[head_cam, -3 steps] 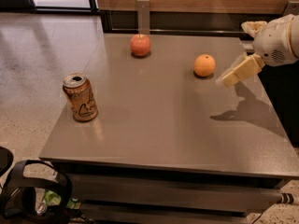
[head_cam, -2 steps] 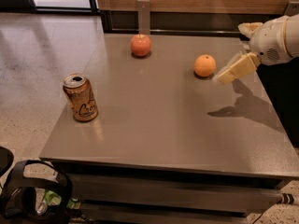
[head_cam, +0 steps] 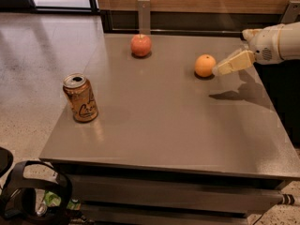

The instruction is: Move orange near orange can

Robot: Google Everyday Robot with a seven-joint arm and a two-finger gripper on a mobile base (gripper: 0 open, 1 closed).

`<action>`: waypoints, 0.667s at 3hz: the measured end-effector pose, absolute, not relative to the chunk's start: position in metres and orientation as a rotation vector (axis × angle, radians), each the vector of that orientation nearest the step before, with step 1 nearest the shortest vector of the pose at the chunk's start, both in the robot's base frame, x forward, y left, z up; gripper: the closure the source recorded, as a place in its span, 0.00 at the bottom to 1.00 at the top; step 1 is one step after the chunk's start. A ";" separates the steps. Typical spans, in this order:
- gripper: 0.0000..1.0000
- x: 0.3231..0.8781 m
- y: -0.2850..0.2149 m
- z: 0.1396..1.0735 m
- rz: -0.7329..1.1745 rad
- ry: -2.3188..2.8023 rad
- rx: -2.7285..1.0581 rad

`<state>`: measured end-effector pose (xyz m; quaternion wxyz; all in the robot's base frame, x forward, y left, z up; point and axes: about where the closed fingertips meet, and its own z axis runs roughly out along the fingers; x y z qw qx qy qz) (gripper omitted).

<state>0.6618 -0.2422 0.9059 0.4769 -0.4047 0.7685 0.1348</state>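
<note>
The orange (head_cam: 205,65) rests on the grey table (head_cam: 164,121) toward the back right. The orange can (head_cam: 81,98) stands upright near the table's left edge, far from the orange. My gripper (head_cam: 221,70) comes in from the right on a white arm, and its cream tip lies right beside the orange's right side, low over the table.
A redder apple (head_cam: 141,44) sits at the back of the table, left of the orange. A wooden wall panel runs behind the table. The table's right edge lies under my arm. Black gear (head_cam: 28,196) sits on the floor at the lower left.
My gripper has moved left toward the orange, closing the gap to its right side. The orange, apple and can have not moved.
</note>
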 end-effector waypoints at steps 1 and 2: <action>0.00 0.677 -0.235 0.892 0.361 1.859 -0.979; 0.00 0.687 -0.219 0.875 0.401 1.854 -1.008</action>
